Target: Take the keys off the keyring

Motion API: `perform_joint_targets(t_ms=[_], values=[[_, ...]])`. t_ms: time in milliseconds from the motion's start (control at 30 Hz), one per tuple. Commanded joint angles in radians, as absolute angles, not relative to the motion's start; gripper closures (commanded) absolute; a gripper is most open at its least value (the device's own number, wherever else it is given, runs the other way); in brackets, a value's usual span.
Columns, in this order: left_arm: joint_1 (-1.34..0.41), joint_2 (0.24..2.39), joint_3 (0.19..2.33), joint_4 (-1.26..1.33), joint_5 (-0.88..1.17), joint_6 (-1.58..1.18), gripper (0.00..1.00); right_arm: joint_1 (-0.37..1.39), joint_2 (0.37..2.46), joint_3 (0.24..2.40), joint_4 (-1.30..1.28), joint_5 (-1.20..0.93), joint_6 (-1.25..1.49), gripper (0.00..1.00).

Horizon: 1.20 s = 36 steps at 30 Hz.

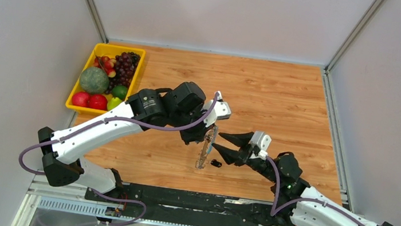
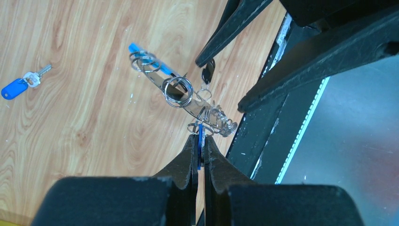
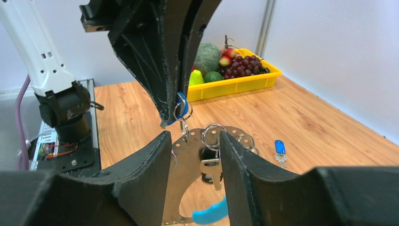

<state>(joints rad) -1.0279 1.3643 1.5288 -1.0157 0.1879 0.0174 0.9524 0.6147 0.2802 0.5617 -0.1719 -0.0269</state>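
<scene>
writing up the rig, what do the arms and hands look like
The left arm and right arm have white links, black joints and a looping purple cable. The left hand and right hand are black, each with two tapered fingers.

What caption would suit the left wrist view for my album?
Left end effector pinches a blue key, dangling the keyring over the table; another key lies apart.

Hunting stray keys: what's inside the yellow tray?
Only fruit shows in the yellow tray: grapes, a green melon, two red apples. No key visible, though the floor under the fruit is covered. One blue-headed key lies on the table.
</scene>
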Motion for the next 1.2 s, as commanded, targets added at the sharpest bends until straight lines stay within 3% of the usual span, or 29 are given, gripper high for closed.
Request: perform_joint_targets(t_ms=[0, 600, 900, 1167], values=[[-1.037, 1.369, 1.59, -1.025, 0.221, 0.056, 1.0, 0.951, 0.659, 0.351, 0.536, -0.271, -0.093, 0.52], [-1.06, 1.387, 1.622, -1.033, 0.216, 0.05, 1.0, 0.95, 0.795, 0.41, 0.554, -0.363, -0.114, 0.61], [-1.062, 1.373, 1.625, -1.034, 0.183, 0.049, 1.0, 0.95, 0.811, 0.432, 0.501, -0.361, -0.128, 0.9], [-1.062, 1.352, 1.626, -1.034, 0.137, 0.048, 1.0, 0.95, 0.766, 0.431, 0.417, -0.313, -0.131, 0.98]])
